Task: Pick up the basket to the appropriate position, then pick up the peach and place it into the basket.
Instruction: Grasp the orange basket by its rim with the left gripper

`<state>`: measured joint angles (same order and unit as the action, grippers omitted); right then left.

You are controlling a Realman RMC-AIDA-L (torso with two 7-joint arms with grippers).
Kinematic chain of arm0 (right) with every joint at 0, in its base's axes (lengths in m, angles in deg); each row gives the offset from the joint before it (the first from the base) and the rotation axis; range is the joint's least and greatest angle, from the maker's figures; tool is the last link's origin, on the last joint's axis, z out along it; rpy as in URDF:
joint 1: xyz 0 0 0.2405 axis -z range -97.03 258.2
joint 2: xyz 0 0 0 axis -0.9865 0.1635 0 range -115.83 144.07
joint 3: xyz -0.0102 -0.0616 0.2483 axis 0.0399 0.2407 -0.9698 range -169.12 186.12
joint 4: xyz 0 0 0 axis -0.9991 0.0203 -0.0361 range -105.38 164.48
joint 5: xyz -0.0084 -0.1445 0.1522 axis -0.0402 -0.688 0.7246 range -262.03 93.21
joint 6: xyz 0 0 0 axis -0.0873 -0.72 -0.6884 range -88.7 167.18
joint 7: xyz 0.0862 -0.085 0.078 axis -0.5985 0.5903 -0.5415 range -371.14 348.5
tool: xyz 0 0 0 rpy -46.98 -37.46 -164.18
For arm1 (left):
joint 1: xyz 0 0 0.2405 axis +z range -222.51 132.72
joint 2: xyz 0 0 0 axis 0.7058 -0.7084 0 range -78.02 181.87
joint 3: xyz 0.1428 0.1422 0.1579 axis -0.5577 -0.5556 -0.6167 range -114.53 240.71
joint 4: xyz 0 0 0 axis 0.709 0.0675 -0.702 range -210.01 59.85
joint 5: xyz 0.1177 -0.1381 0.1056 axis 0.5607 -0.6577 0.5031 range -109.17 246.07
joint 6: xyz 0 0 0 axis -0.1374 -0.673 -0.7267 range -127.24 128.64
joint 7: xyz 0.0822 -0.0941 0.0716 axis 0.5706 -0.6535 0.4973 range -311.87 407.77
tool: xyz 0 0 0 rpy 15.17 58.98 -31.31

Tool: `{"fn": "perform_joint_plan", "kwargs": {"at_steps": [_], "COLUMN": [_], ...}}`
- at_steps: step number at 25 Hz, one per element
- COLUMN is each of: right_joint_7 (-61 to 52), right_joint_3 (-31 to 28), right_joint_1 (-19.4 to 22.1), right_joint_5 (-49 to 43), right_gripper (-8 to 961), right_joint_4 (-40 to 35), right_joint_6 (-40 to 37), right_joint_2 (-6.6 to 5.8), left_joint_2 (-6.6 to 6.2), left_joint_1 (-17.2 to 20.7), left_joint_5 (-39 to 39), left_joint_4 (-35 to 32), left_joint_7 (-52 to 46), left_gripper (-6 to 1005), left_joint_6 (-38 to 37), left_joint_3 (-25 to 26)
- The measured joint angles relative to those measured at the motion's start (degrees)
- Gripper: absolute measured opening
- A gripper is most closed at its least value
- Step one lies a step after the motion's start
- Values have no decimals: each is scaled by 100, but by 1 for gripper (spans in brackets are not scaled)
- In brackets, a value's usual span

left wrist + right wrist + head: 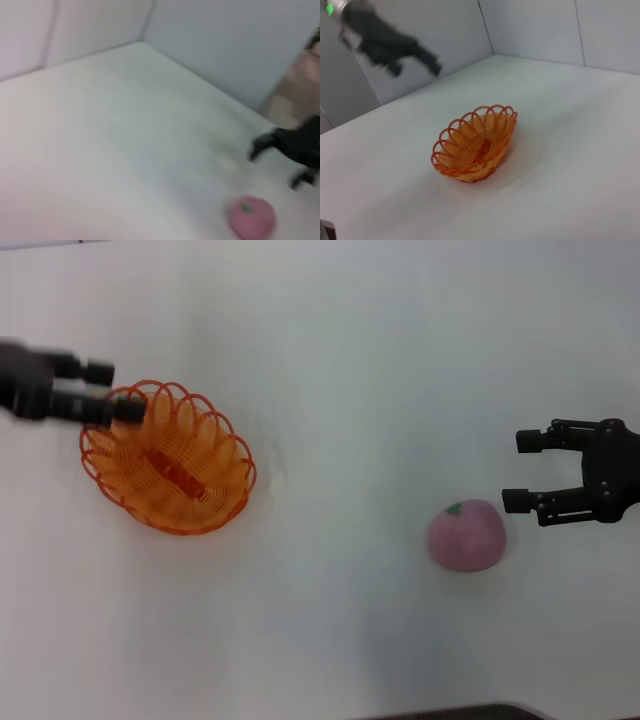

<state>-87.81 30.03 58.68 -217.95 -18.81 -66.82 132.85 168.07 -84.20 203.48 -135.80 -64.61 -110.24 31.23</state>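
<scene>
White tabletop [340, 360], pale walls behind. Basket [170, 460] sat on my left side, resting on table. My left gripper [105, 390] hung above its rim, fingers parted, holding nothing. Peach [466, 535] lay to my right; my right gripper [522, 470] was just beside it, wide open, empty. Risk, est.: wire loops could snag a fingertip & tip basket; soft peach may roll off if nudged.

No words, labels, brands or numbers can be read anywhere in these views. The only mark is a small green leaf shape on the peach [466, 536], and it carries no lettering.
</scene>
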Motion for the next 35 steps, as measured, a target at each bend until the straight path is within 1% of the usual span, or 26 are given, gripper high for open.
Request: {"fn": "perform_joint_plan", "kwargs": {"at_steps": [1, 2, 3, 4, 6, 8, 10, 12, 16, 19, 20, 22, 28, 31, 35], "right_joint_7": [37, 63, 81, 89, 94, 95, 95, 103, 142, 144, 144, 147, 155, 167, 202], "right_joint_3": [1, 1, 1, 1, 1, 1, 1, 1, 1, 0, 0, 1, 0, 0, 0], "right_joint_1": [-5, -10, -17, -26, -52, -71, -78, -80, -76, -82, -89, -107, -145, -150, -149], "right_joint_5": [0, 0, 1, 1, 2, 3, 4, 4, 3, 1, 2, 2, -4, 4, 4], "right_gripper": [923, 922, 922, 922, 922, 922, 922, 922, 922, 922, 922, 922, 921, 921, 921], "right_joint_4": [0, 0, 0, 1, 2, 3, 3, 11, 36, 46, 50, 59, 66, 66, 72], "right_joint_6": [0, 1, 3, 3, 6, 6, 4, 5, 25, 40, 48, 66, 143, 149, 176], "right_joint_2": [1, 0, 0, 0, 0, 1, 1, 0, 0, 2, 4, 11, 49, 57, 62], "left_joint_2": [-60, -209, -209, -281, -371, -398, -354, -274, -73, 75, 104, 139, 152, 160, 163], "left_joint_1": [-111, -387, -387, -517, -754, -978, -1111, -1174, -1208, -1248, -1267, -1309, -1339, -1355, -1367], "left_joint_5": [1, 9, 9, 39, 166, 459, 911, 1325, 2018, 2618, 2743, 2867, 2874, 2874, 2877], "left_joint_4": [6, 9, 9, 9, 9, 15, 10, 10, 78, 260, 375, 642, 1169, 1307, 1435], "left_joint_7": [-204, -751, -751, -968, -1310, -1601, -1909, -2150, -2378, -2556, -2625, -2725, -2959, -2983, -2991], "left_gripper": [865, 865, 865, 864, 864, 864, 863, 863, 862, 861, 861, 861, 859, 859, 858], "left_joint_6": [109, 394, 394, 552, 814, 1105, 1515, 1894, 2408, 2786, 2906, 3092, 3440, 3482, 3524], "left_joint_3": [-127, -505, -505, -682, -939, -1128, -1330, -1600, -2072, -2349, -2447, -2645, -3232, -3359, -3402]}}
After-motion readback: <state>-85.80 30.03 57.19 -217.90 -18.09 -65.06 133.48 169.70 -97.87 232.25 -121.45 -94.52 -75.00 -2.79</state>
